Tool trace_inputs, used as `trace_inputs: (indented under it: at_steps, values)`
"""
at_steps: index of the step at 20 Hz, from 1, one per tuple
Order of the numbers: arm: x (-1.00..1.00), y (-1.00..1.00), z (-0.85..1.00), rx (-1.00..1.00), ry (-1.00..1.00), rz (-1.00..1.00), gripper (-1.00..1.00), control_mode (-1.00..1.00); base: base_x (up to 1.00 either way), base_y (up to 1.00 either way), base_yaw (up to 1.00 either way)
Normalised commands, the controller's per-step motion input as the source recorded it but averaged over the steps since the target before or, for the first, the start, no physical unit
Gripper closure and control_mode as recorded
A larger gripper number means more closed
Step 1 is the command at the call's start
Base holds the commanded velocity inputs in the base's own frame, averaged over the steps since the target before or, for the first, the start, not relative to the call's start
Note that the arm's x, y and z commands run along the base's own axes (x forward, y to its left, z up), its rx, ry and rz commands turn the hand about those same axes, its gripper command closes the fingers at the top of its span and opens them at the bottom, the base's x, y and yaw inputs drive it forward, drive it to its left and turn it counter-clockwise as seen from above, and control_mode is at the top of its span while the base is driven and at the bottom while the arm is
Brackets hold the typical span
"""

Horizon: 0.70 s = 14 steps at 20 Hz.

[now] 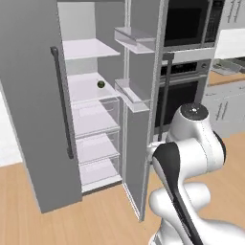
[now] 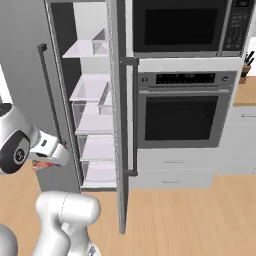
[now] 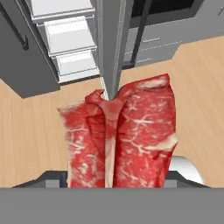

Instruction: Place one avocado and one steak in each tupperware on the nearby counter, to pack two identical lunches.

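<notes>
A red steak (image 3: 127,135) with pale streaks hangs folded between my fingers and leaves them showing on both sides in the hand view. My gripper (image 2: 44,163) is shut on it, low and left of the open fridge, with a red edge of the steak (image 2: 41,165) showing under the hand. One round green avocado (image 1: 101,84) lies on a middle fridge shelf. The wood-grain counter (image 1: 225,79) lies far right, past the ovens. On it sits a light-grey shallow bin (image 1: 225,67), likely a tupperware, too small to tell for sure.
The open fridge door (image 1: 143,119) stands edge-on just ahead of the arm, and its edge (image 3: 111,43) is close in front of the steak. A wall oven (image 2: 182,117) with a microwave (image 2: 180,25) above stands right of the fridge. A knife block (image 2: 246,67) sits on the counter (image 2: 245,92).
</notes>
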Motion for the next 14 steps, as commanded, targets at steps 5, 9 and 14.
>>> trace_inputs:
  at_steps: [5, 9, 14]
  values:
    - [0.0, 0.0, 0.0, 0.0, 0.0, 0.0, 1.0, 1.0, 0.0, -0.86, -0.73]
    - [0.0, 0.0, 0.0, 0.0, 0.0, 0.0, 1.0, 1.0, 0.26, -0.9, -0.62]
    - [0.0, 0.0, 0.0, 0.0, 0.0, 0.0, 1.0, 1.0, 0.71, -0.58, -0.44]
